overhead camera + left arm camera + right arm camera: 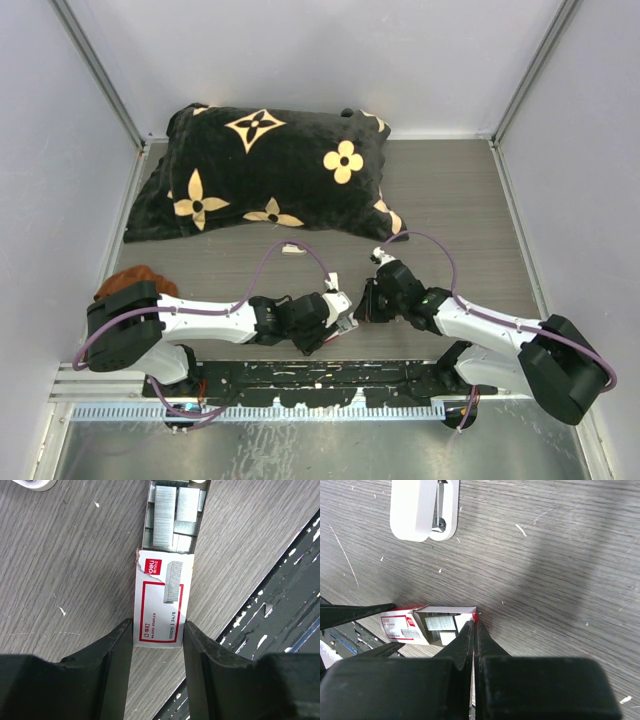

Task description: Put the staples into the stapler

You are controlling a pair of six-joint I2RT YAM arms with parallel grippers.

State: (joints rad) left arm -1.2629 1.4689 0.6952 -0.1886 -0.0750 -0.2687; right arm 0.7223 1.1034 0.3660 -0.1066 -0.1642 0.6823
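The small red-and-white staple box [160,605] lies on the wood table. Its grey tray [148,515] is slid partly out, showing silvery staple strips [172,515]. My left gripper [157,630] is part open around the near end of the box, one finger on each side. My right gripper [476,622] is shut on the outer end of the tray [451,611], beside the strips [440,624]. The box also shows in the right wrist view [400,628]. The small white stapler [422,510] lies apart, further up the table [300,274]. In the top view both grippers, left [343,318] and right [362,300], meet at the table's near middle.
A large black pillow [265,175] with tan flowers fills the back of the table. A brown object [125,282] sits at the left by the left arm. A black mounting rail [320,378] runs along the near edge, close to the box [280,595].
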